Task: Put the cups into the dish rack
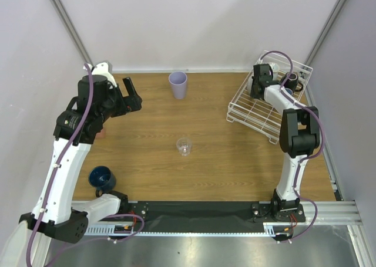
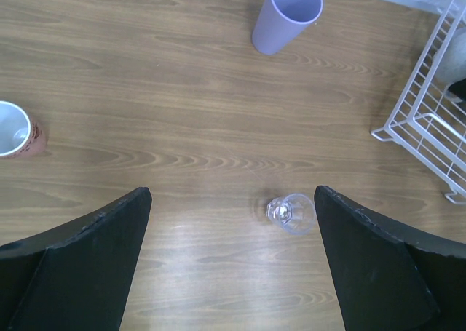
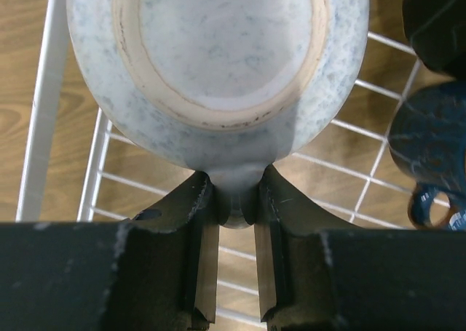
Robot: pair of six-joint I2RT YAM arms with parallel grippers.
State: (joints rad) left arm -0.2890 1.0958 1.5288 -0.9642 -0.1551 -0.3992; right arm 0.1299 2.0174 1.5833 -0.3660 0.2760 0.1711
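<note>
My right gripper (image 3: 234,193) is shut on the handle of the pale blue-white mug (image 3: 218,47), which shows its underside above the wires of the white dish rack (image 3: 44,105). In the top view this gripper (image 1: 259,83) is over the rack (image 1: 247,110). A black mug (image 3: 438,18) and a dark blue mug (image 3: 428,145) lie in the rack beside it. My left gripper (image 2: 231,194) is open and empty, high above the table, at the far left in the top view (image 1: 133,94). The clear glass (image 2: 291,212) stands below it, the lavender tumbler (image 2: 285,14) farther back.
A small terracotta cup (image 2: 16,132) stands at the left, mostly hidden under my left arm in the top view. A navy cup (image 1: 101,178) lies near the left arm's base. The glass (image 1: 184,146) is mid-table and the tumbler (image 1: 178,84) near the back wall.
</note>
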